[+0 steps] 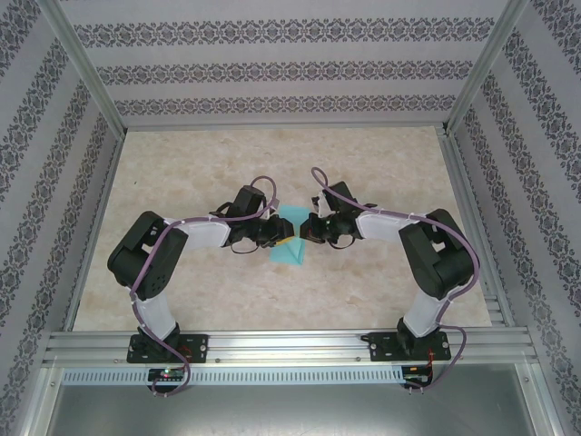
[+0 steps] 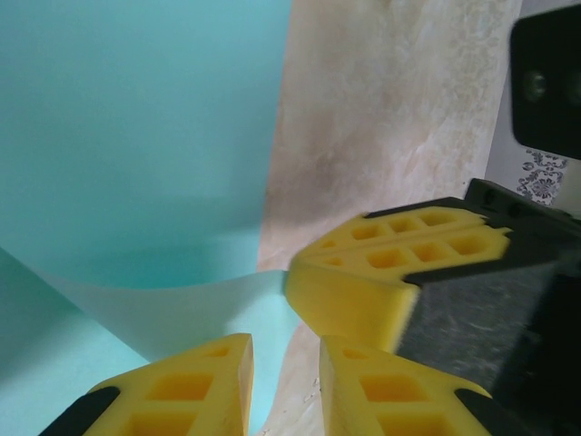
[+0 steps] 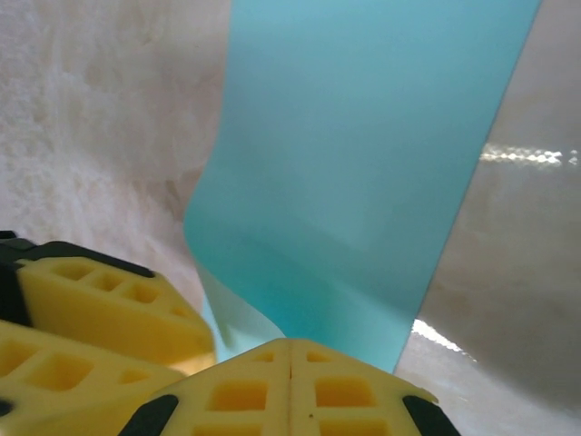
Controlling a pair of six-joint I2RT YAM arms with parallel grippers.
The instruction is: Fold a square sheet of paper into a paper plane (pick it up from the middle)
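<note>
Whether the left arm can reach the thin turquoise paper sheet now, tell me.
Probably yes: the left gripper sits at the turquoise paper sheet, nothing between; the right gripper pinches it alongside, not blocking.

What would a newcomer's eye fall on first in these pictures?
The turquoise paper in the middle of the table stands out most, held between two black arms. The right pincer is shut on its edge, and the paper curls up from there. The left pincer has its yellow fingers apart beside it.
</note>
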